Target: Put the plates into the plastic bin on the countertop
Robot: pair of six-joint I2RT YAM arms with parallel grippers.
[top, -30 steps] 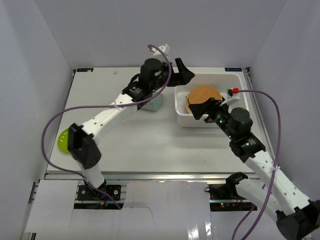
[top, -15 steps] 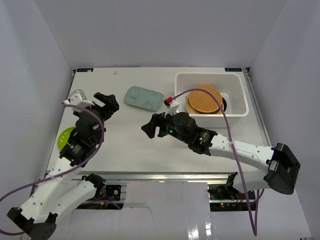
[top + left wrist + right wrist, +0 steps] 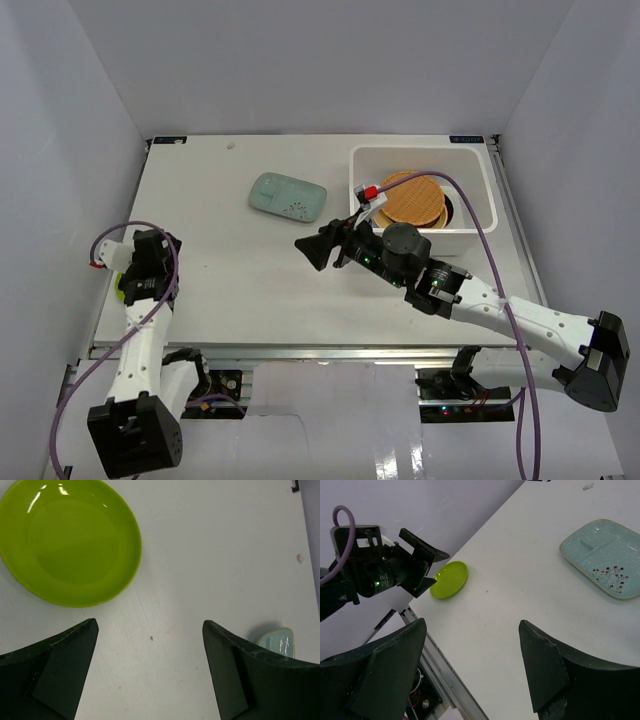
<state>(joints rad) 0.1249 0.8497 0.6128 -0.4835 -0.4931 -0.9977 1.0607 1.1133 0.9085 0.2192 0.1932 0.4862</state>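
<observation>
Plates lie in three spots. At the countertop's (image 3: 240, 280) 8 o'clock edge we see the lime green plate (image 3: 70, 540), flat and upright on the white surface. The left gripper (image 3: 148, 625) hovers just beside it, fingers spread wide with nothing between them; in the left wrist view the plate sits at 10 o'clock from the gap. From overhead the gripper's body covers most of that plate.

Toward 12 o'clock from the table's middle we find the pale teal speckled plate (image 3: 288, 195), alone and well apart from both arms.

Near the centre, the right gripper (image 3: 318, 250) points toward 9 o'clock, its jaws parted and empty above bare table. Its wrist camera shows the teal plate at 2 o'clock.

At the 2 o'clock corner stands the plastic bin (image 3: 420, 150). Inside it the orange woven-look plate (image 3: 412, 198) rests on top, with a black plate (image 3: 446, 210) peeking out beneath at its 3 o'clock side.
</observation>
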